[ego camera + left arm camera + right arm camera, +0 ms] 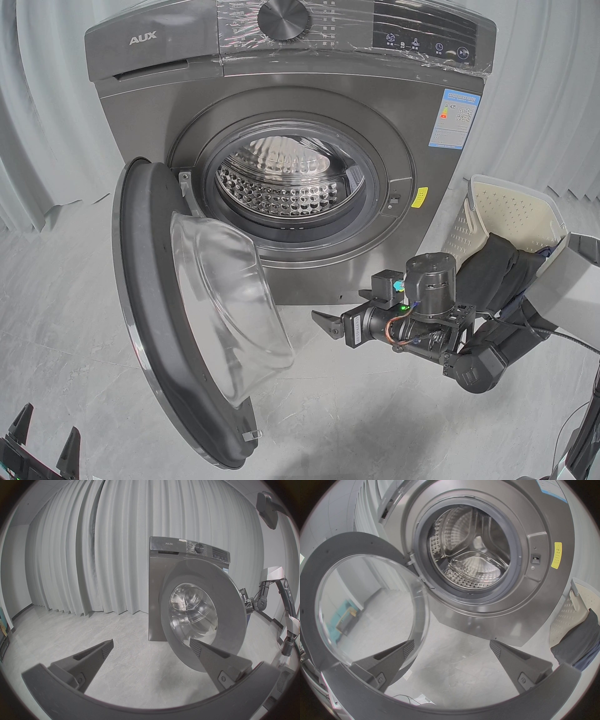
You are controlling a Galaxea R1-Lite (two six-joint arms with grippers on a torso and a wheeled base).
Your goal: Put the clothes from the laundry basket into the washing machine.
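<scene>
So, right gripper [450, 644] is wide open and empty, aimed at 9 o'clock in the head view. The clothes [494, 275] sit behind it at about 2 o'clock, slumped over the laundry basket [519, 209] rim, so the right arm looks far nearer than the left gripper [49, 420], also open and empty, at 8 o'clock. Dark limp fabric on cream perforated plastic; washing machine [156, 112] door [144, 300] open, dimpled steel drum [281, 181] at 11 o'clock.
</scene>
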